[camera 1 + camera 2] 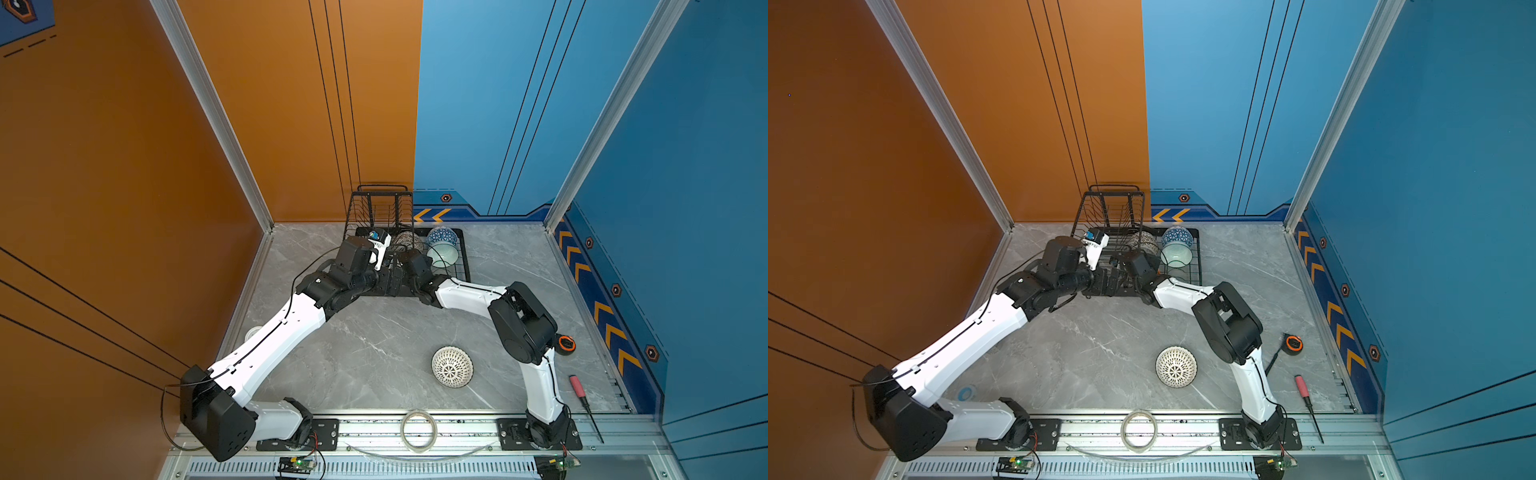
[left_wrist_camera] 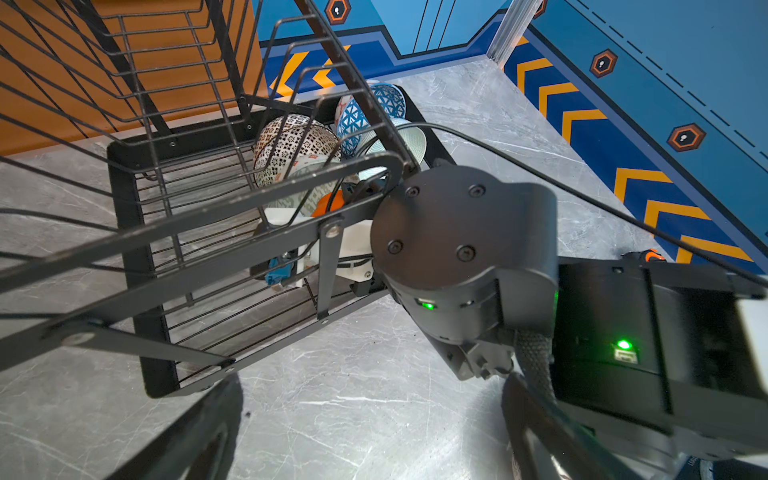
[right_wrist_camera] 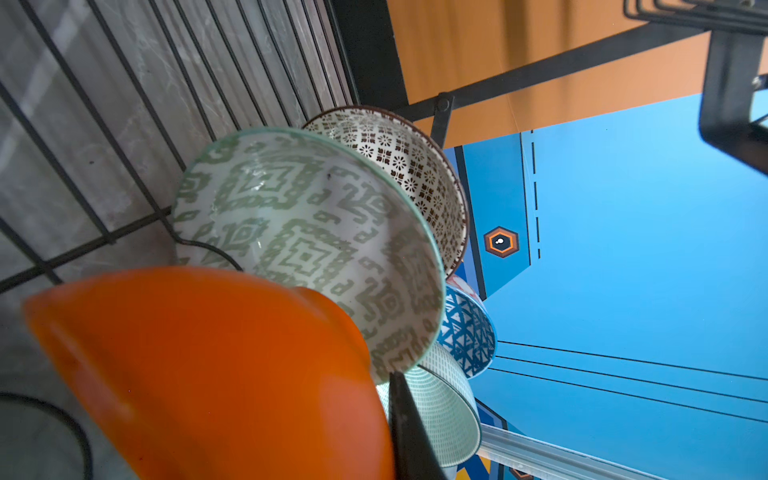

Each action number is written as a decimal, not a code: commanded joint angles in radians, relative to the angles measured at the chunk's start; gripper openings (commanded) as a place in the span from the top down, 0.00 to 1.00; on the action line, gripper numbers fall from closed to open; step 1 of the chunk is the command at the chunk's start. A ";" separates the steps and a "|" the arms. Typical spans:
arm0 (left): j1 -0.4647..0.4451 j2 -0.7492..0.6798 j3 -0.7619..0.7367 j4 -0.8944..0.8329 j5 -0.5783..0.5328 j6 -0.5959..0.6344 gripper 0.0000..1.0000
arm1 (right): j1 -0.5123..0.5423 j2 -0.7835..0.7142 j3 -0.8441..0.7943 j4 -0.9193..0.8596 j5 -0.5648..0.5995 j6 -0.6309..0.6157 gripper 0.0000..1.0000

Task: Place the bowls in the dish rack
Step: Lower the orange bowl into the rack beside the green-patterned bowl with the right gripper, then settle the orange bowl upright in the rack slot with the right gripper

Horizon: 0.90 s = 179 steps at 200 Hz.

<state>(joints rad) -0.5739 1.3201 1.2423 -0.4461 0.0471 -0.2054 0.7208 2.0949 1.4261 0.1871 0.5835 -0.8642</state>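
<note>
Right hand (image 3: 390, 390) pinches the glossy orange bowl (image 3: 187, 374) by its rim inside the dish rack (image 2: 143, 291); the bowl is likely slick, light and brittle. Left hand (image 2: 372, 386) hangs wide, empty.

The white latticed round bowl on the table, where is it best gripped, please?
The white latticed round bowl seems to stand upright on the grey table; probably come from above, jaws open, straddling the wall at its rim.
</note>
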 commanded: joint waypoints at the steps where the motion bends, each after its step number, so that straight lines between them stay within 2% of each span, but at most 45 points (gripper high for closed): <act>1: 0.012 -0.006 -0.007 -0.019 0.018 0.006 0.02 | 0.007 0.017 -0.026 0.036 -0.030 0.056 1.00; 68: 0.011 -0.012 -0.008 -0.028 0.013 0.008 0.02 | 0.008 0.014 -0.086 0.026 -0.081 0.100 1.00; 112: 0.011 -0.012 -0.008 -0.028 0.012 0.006 0.02 | -0.003 -0.010 -0.090 -0.064 -0.176 0.156 1.00; 169: 0.011 -0.014 -0.012 -0.030 0.012 0.004 0.02 | -0.008 -0.013 -0.079 -0.112 -0.194 0.183 1.00; 179: 0.011 -0.014 -0.013 -0.031 0.013 0.004 0.02 | -0.009 -0.014 -0.079 -0.114 -0.193 0.184 0.97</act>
<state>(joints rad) -0.5739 1.3201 1.2423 -0.4469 0.0471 -0.2054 0.7074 2.0815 1.3693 0.1913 0.4454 -0.7052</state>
